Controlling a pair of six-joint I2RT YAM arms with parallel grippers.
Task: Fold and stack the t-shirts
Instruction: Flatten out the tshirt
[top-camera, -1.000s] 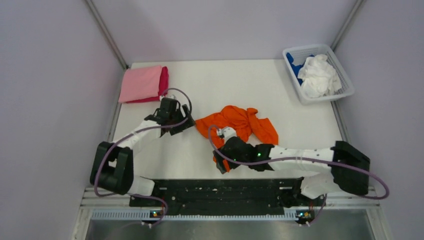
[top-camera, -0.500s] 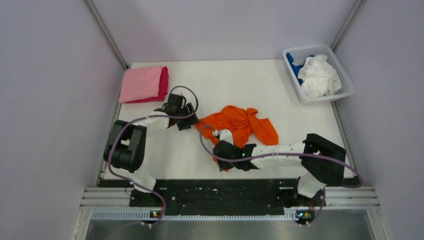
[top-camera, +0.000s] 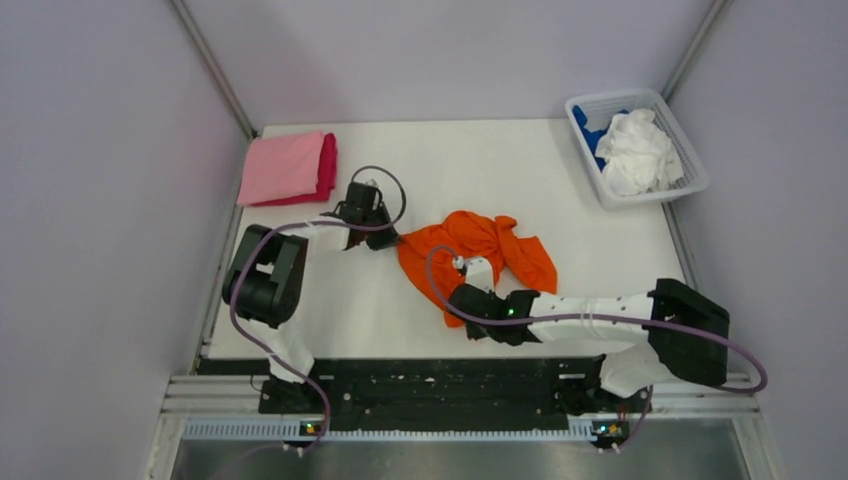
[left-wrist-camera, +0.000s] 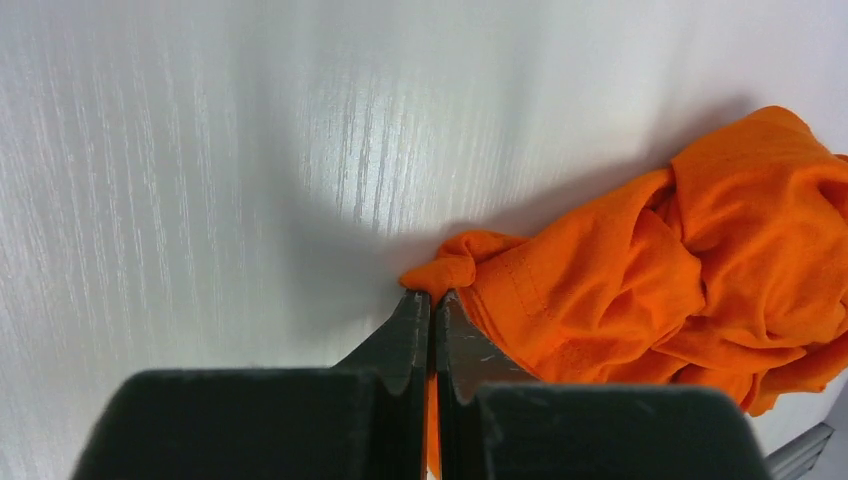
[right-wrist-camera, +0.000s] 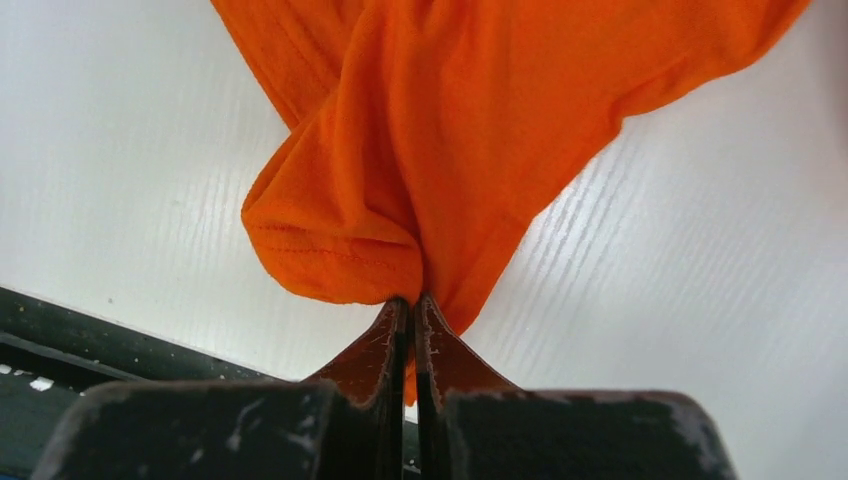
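A crumpled orange t-shirt (top-camera: 480, 248) lies in the middle of the white table. My left gripper (top-camera: 385, 238) is shut on its left tip, and the left wrist view shows the cloth (left-wrist-camera: 640, 270) pinched between the jaws (left-wrist-camera: 432, 300). My right gripper (top-camera: 462, 300) is shut on the shirt's near hem, with orange fabric (right-wrist-camera: 450, 130) bunched above its closed jaws (right-wrist-camera: 410, 305). A light pink folded t-shirt (top-camera: 282, 166) lies on a magenta one (top-camera: 327, 165) at the back left. White (top-camera: 637, 152) and blue (top-camera: 590, 133) t-shirts fill the basket.
The white mesh basket (top-camera: 691, 186) stands at the back right corner. Grey walls enclose the table on three sides. The black rail (top-camera: 440, 385) with both arm bases runs along the near edge.
Both grippers went from open to shut on the orange t-shirt. The left gripper moved right to the shirt's left tip; the right gripper shifted right along the near hem.
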